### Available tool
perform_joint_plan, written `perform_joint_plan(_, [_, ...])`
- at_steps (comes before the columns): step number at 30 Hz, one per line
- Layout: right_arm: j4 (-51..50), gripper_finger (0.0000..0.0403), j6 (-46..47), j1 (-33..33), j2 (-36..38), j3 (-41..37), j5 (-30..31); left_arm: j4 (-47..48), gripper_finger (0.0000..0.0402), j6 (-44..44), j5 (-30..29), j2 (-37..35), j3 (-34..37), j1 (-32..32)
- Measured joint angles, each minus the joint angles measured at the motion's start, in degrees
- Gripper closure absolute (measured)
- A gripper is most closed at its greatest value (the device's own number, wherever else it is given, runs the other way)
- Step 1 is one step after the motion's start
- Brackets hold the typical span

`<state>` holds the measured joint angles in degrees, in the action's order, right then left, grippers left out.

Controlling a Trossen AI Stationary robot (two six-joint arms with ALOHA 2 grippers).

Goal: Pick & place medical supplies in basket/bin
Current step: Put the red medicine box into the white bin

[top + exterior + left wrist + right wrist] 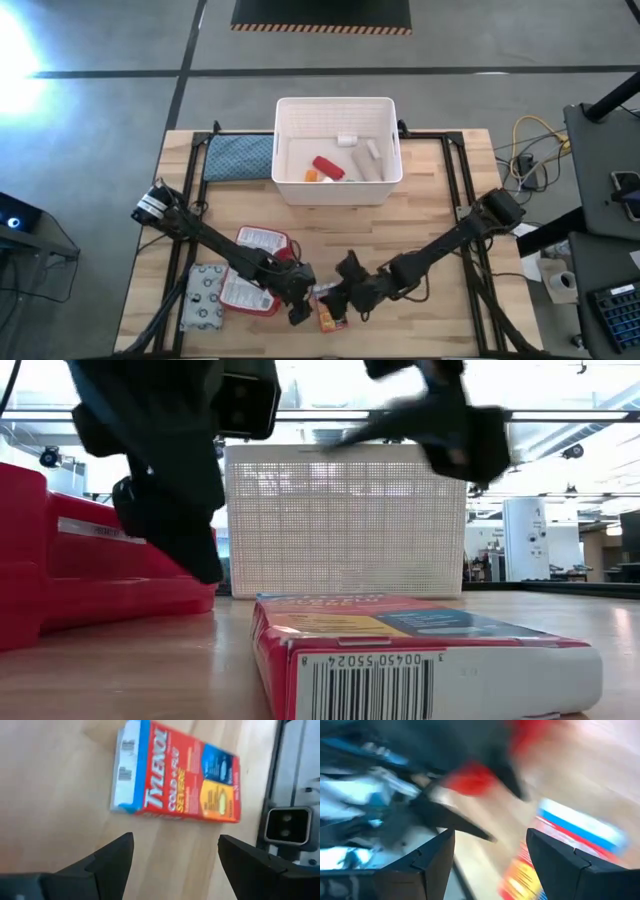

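A pale wooden bench (430, 210) is seen from above, with a white rectangular plastic basket with slotted walls (385, 150) at its far middle. Inside the basket lie a red cylinder (328, 167), a few small white tubes (371, 152) and something small and orange.

Well in front of the basket, near the bench's front edge, a small red, blue and yellow cardboard medicine box (177, 776) lies flat. Both dark arms reach in toward it. The left end effector (175, 857) hovers just above and beside the box with its fingers spread wide and nothing between them. The right end effector (490, 855) sits just on the other side of the box, fingers also spread and empty; its view is too blurred to show more.

To the left of the box lies a flat red-edged case with white printed labels on its front (255, 268), and beyond it a grey-white patterned soft pouch (205, 298). A blue quilted cloth pad (238, 157) sits just left of the basket.

The step in hand appears to be picking up the medicine box. The next move likely calls for one end effector to lower around the box's narrow sides, close firmly, lift, and carry it back to the basket, while the other arm stays clear to avoid a collision.
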<state>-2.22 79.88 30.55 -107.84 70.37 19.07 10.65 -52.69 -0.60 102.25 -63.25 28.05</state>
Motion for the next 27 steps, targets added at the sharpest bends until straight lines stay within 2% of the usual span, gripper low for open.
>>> perform_joint_plan(3, [-9.44,0.0165,7.57,0.25,-0.29,-0.34,-5.17,-2.26,0.0132,-0.35,0.11,0.58,-0.40,0.13])
perform_joint_plan(6, [-10.04,0.0165,9.26,0.43,-0.45,-0.86,-9.95,-4.22,0.0132,-1.84,0.31,1.51,-0.35,0.20])
perform_joint_plan(11, [-10.31,0.0165,10.14,1.54,-0.92,-2.87,-10.34,-5.75,0.0132,-6.35,0.24,3.19,-0.35,0.26])
perform_joint_plan(14, [-7.61,0.0165,11.71,2.02,-1.02,-5.98,-10.88,-7.62,0.0132,-9.28,0.50,5.16,-0.35,0.45])
perform_joint_plan(19, [6.15,0.0165,12.85,2.07,-1.06,-11.85,-10.84,-10.23,0.0133,-12.20,0.45,7.02,-0.77,0.84])
perform_joint_plan(27, [7.20,0.0165,12.89,2.07,-1.08,-14.79,-9.66,-10.13,0.0133,-12.52,0.45,8.54,-1.55,1.16])
